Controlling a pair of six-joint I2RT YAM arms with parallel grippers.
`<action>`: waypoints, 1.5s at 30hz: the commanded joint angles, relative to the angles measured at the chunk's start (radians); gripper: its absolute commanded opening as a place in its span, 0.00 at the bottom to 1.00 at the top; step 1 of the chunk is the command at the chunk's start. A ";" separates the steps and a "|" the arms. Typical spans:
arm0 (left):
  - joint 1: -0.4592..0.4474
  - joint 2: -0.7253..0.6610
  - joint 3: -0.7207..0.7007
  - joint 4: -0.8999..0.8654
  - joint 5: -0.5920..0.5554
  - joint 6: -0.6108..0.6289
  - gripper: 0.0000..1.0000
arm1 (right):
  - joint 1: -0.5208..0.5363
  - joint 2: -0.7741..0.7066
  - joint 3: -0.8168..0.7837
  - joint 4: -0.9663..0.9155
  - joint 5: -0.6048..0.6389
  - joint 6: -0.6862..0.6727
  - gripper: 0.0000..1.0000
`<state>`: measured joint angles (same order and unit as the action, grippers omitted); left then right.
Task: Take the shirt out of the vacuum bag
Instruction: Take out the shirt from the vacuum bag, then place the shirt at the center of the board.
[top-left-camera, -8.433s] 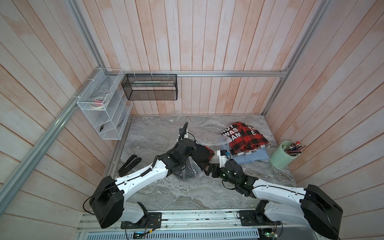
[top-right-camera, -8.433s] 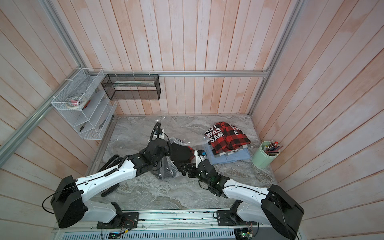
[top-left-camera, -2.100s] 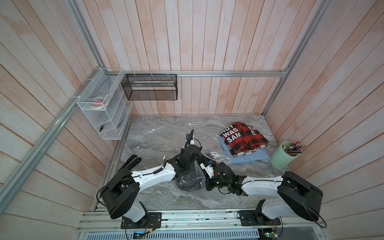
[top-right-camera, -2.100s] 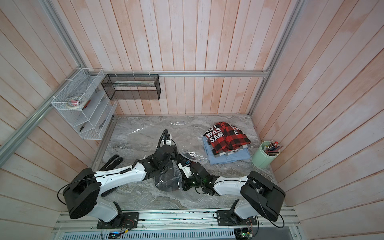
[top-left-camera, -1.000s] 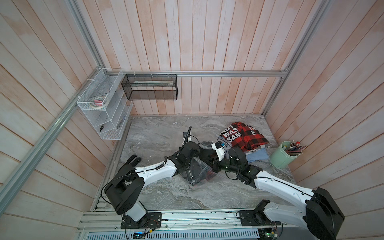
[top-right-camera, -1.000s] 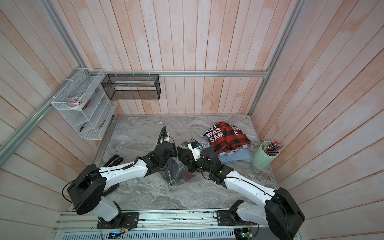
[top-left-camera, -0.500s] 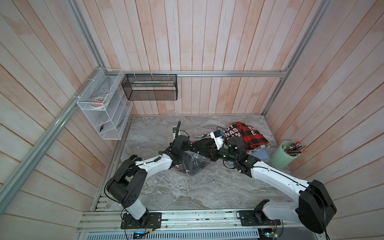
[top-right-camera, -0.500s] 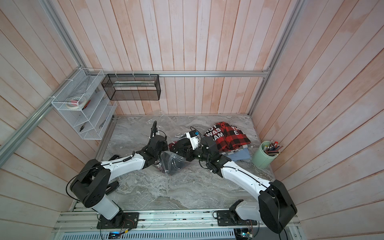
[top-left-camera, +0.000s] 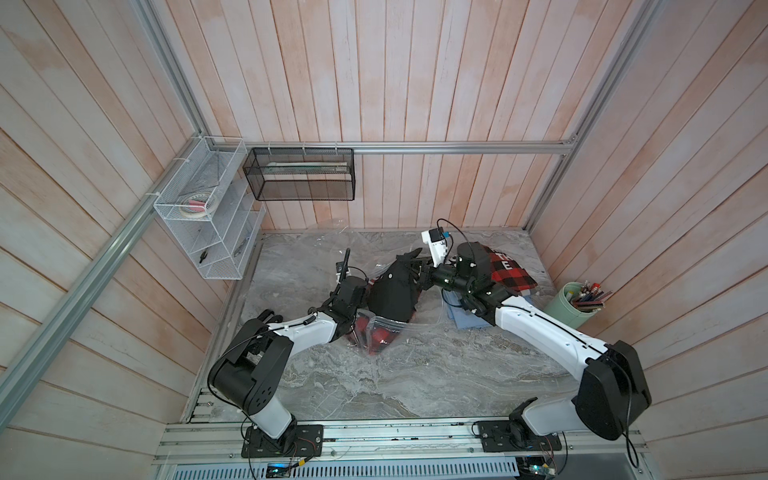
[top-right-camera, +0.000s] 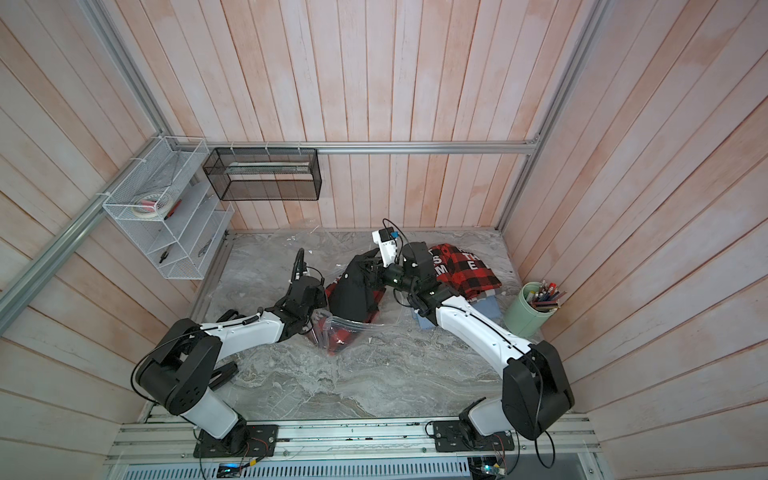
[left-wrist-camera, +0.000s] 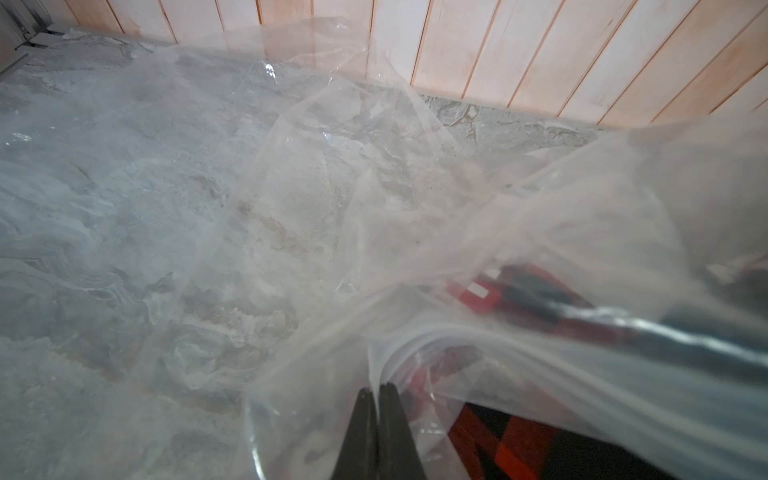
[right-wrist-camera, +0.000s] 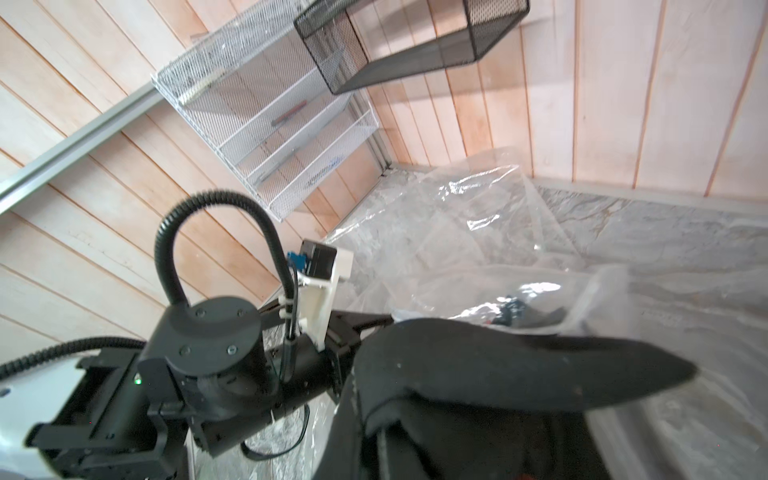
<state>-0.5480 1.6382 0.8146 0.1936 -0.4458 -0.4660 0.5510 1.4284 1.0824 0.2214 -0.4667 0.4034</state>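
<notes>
The vacuum bag (top-left-camera: 390, 326) lies crumpled in the middle of the marble table, clear and glossy. The black shirt hangs lifted from its back end, while a separate red plaid garment sits inside the bag's mouth (top-right-camera: 338, 332). My right gripper (top-left-camera: 422, 272) is shut on the shirt's raised end; in the right wrist view black cloth (right-wrist-camera: 498, 374) hides its fingers. My left gripper (left-wrist-camera: 377, 388) is shut on a fold of the bag's plastic (left-wrist-camera: 415, 232), just left of the shirt (left-wrist-camera: 519, 449).
A folded red plaid garment (top-left-camera: 511, 274) on a blue cloth lies at the back right, beside a green pencil cup (top-left-camera: 571, 303). A white wire shelf (top-left-camera: 212, 216) and a black mesh basket (top-left-camera: 299, 174) hang on the walls. Loose plastic reaches the back wall.
My right gripper has moved up and towards the back, drawing the shirt further from the bag. My left gripper has shifted back and left with the plastic. The left stayed shut; the right has closed.
</notes>
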 joint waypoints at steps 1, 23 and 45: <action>0.007 -0.018 -0.030 -0.003 -0.006 0.016 0.00 | -0.055 -0.023 0.096 0.064 -0.024 0.023 0.00; 0.006 0.035 -0.043 0.004 0.006 -0.010 0.00 | -0.345 -0.152 0.183 0.063 -0.046 0.124 0.00; 0.007 0.057 -0.046 0.010 0.034 -0.024 0.00 | -0.573 0.062 0.228 0.192 0.066 0.117 0.00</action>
<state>-0.5453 1.6737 0.7925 0.2100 -0.4244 -0.4759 -0.0086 1.4574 1.2766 0.3161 -0.4046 0.5190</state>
